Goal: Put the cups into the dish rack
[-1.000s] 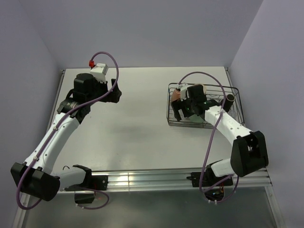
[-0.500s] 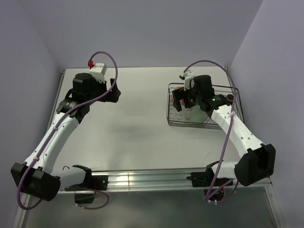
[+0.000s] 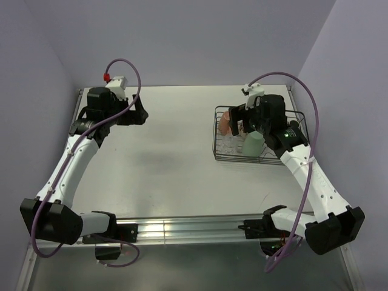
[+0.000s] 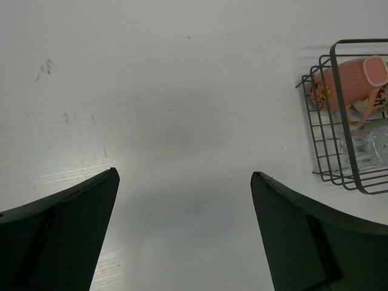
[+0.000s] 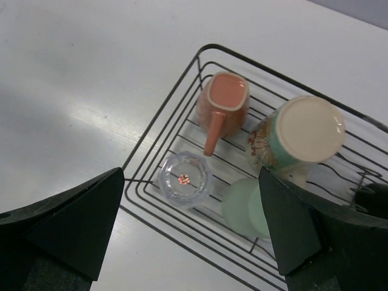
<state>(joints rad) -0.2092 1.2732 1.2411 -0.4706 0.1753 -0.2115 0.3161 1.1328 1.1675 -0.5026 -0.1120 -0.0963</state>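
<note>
One white table [image 3: 182, 170] carries everything. At its far right stands the rectangular black wire dish rack [image 5: 159, 124]. Both claws gape empty: the right claw [image 5: 191, 176] hangs above the rack, and the left claw [image 4: 185, 173] is over bare table, well apart from it. Five cups show in the rack: a cream patterned mug [image 5: 297, 136], a pale green plastic tumbler [image 5: 242, 207], a tilted pinkish handled mug [image 5: 223, 103], a clear glass [image 5: 185, 180] and a dark cup at the right end. I judge the risk to be a low pass by the right claw, which could knock the tilted mug or topple the glass. Compared with a second ago, the right arm has lifted out of the rack and the left arm has barely moved.
</note>
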